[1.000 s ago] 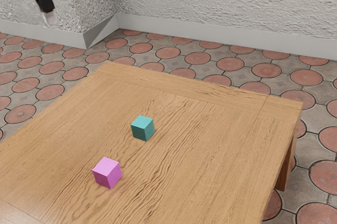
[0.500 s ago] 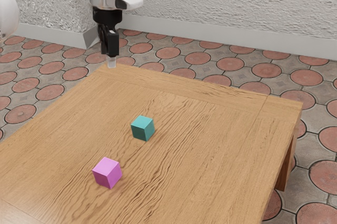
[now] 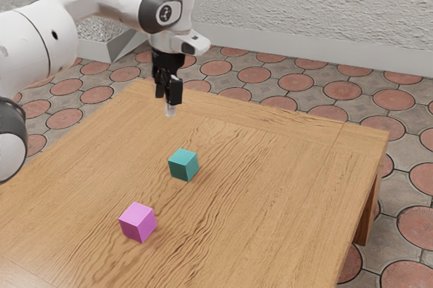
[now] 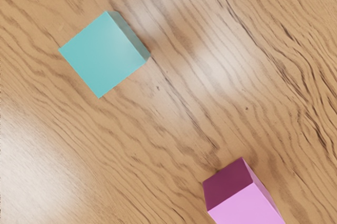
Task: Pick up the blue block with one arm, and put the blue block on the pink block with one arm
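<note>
A teal-blue block [image 3: 183, 164] rests near the middle of the wooden table [image 3: 284, 186]. A pink block [image 3: 138, 221] lies nearer the table's front edge, to the exterior view's left of the blue one; the two are apart. My gripper [image 3: 171, 107] points down and hangs above the table's far left part, well behind the blue block and clear of it. It is shut and holds nothing. The wrist view looks down on the blue block [image 4: 103, 53] and a corner of the pink block [image 4: 239, 195], both on the wood.
The table's far edge [image 3: 257, 109] runs just behind my gripper, and its right edge [image 3: 375, 166] drops to a tiled floor. A rough white wall stands at the back. My white arm [image 3: 81, 11] comes in from the exterior view's upper left.
My arm has swung in from the exterior view's upper left, to the right and down, and now hangs over the table's far part. Neither block has moved.
</note>
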